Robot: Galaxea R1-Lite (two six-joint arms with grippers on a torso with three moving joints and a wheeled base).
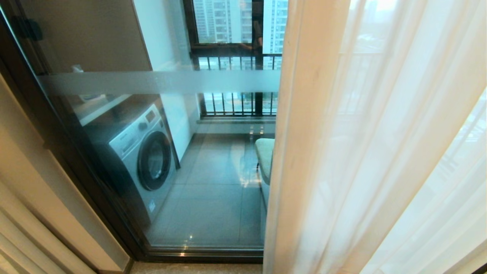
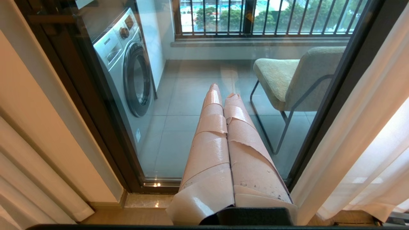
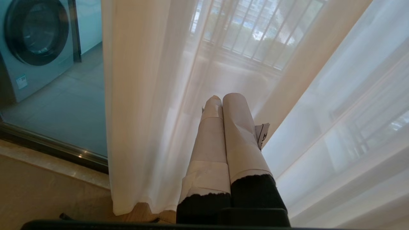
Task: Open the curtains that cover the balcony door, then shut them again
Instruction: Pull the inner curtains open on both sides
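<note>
Beyond the glass lies a balcony with a grey tiled floor [image 1: 217, 182], where a washing machine [image 1: 142, 154] stands against the left wall and a padded chair [image 2: 297, 75] sits further right. Black railing bars [image 1: 236, 102] close the far side of the balcony, with tall buildings behind them. Indoors, a strip of pale stone floor [image 1: 194, 268] runs along the foot of the balcony door [image 1: 125, 82], a dark-framed sliding pane crossed by a frosted horizontal band.

On the right side of the head view the curtains [image 1: 376, 152] hang to the floor: thin white sheers, light showing through them, covering the right part of the glass while the left part of the door stands uncovered. A thicker beige panel [image 1: 23, 213] hangs at the far left edge, beside the door frame.

Neither arm shows in the head view. The left tool [image 2: 222, 91], its fingers wrapped in pinkish tape, has its two fingers pressed together with nothing between them; it points toward the bare glass and is apart from any fabric. The right tool [image 3: 220, 97], wrapped in pale tape, is likewise fully closed and empty, pointing at the sheers just in front of it; whether its tips touch the fabric cannot be told.
</note>
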